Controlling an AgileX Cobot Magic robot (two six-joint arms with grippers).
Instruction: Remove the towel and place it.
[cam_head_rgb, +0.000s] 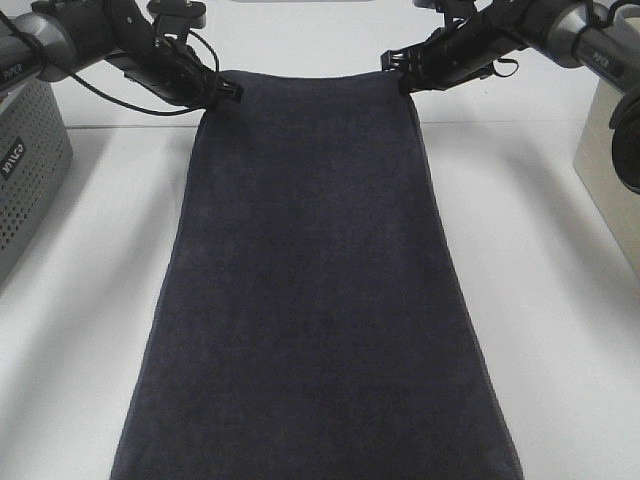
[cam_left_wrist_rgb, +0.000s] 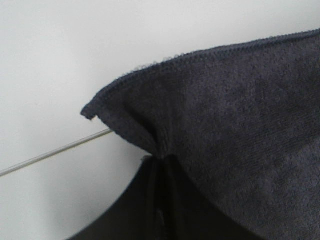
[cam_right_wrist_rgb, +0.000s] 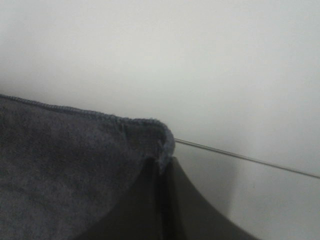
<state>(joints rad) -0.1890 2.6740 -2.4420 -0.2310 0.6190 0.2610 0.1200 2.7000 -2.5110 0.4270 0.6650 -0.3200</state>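
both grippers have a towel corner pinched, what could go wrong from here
1. The left gripper and right gripper each pinch only a small bit of the towel near its corners, so the heavy cloth could slip out.
2. The towel's near end may drag on the table.
3. Swinging left, it could snag the grey basket.
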